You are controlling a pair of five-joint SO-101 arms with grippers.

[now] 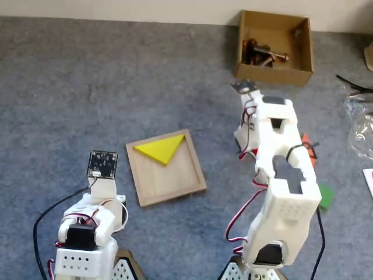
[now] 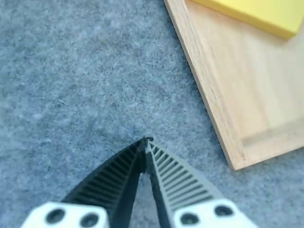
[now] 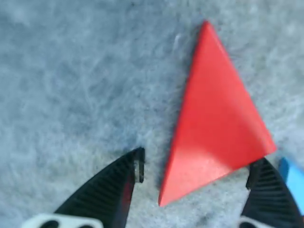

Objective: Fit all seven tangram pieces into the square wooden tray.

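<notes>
**Desk:** Report the pincer state, right side first.

**Operator:** The right gripper (image 3: 197,166) is spread wide, just above the grey carpet (image 3: 71,71). The red triangle (image 3: 213,123) lies flat between its fingers. One fingertip (image 3: 137,166) stands clear of the triangle's edge by a narrow gap. The other fingertip (image 3: 259,173) sits next to a triangle corner, and I cannot tell whether they touch. A blue piece (image 3: 293,175) is cut off at the frame edge beside that finger, so I cannot make out its shape.

**Desk:** Left side?

**Operator:** The left gripper (image 2: 146,141) has its fingers pressed together with nothing between them. It points at bare carpet, near a corner of the wooden tray (image 2: 209,90) but not touching it.

**Desk:** Tray contents?

**Operator:** I see one piece in it, the yellow triangle (image 1: 160,149). Its long side lies along the tray's far rim and its point aims at the tray's middle. The left wrist view crops it down to one edge strip.

**Desk:** Remaining pieces?

**Operator:** From the high view, the right arm (image 1: 280,192) covers most of them. An orange piece (image 1: 305,140) and a green piece (image 1: 326,197) show partly at its outer side, both well apart from the tray. I cannot read either outline. A cardboard box (image 1: 274,67) stands at the far edge, and its contents are too small to identify.
</notes>
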